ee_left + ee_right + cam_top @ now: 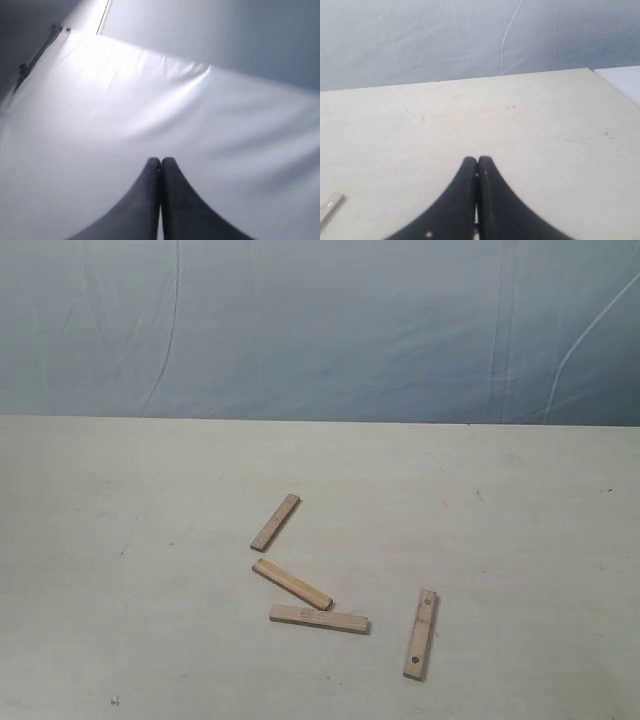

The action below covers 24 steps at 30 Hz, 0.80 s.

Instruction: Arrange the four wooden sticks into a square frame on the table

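Four wooden sticks lie loose and apart on the table (120, 490) in the exterior view, forming no square. One stick (275, 522) lies slanted near the middle, another stick (292, 584) angles below it, a third stick (319, 619) lies nearly level just under that, and a fourth stick (421, 634) stands almost upright to the right. Neither arm shows in the exterior view. My left gripper (160, 162) is shut on nothing, facing a pale sheet. My right gripper (477, 161) is shut and empty above the table (530, 125); one stick end (330, 207) peeks in at the frame edge.
A wrinkled blue-grey backdrop (320, 330) hangs behind the table's far edge. In the right wrist view the table's corner (592, 70) and side edge show, with a white surface (625, 80) beyond it.
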Each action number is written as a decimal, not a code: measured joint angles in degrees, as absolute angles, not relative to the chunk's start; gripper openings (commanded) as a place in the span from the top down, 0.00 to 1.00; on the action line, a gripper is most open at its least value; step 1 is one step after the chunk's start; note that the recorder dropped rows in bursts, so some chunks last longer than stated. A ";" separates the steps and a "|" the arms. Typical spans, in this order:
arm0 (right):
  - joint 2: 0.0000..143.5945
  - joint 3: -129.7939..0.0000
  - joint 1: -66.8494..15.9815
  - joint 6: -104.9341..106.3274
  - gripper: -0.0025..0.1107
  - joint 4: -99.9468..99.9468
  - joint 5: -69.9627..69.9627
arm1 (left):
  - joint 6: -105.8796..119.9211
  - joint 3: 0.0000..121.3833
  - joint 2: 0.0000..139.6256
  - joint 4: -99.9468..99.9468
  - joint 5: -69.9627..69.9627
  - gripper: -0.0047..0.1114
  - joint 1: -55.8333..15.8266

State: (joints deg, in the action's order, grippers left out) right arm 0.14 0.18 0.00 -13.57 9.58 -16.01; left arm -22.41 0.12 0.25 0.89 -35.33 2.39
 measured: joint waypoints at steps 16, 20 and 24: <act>0.14 0.18 0.00 -13.57 0.99 9.58 -15.91 | -29.97 32.74 22.06 11.37 -39.43 0.96 2.39; 0.14 0.18 0.00 -13.57 0.99 9.58 -15.91 | -36.98 42.09 33.82 28.68 -21.32 0.96 2.11; 0.14 0.18 0.00 -13.57 0.99 9.58 -15.91 | -47.33 46.82 45.59 46.75 -3.05 0.96 -2.87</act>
State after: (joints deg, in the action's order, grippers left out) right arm 0.14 0.18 0.00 -13.57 9.58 -15.91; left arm -47.33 46.82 45.59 46.75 -3.05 -2.87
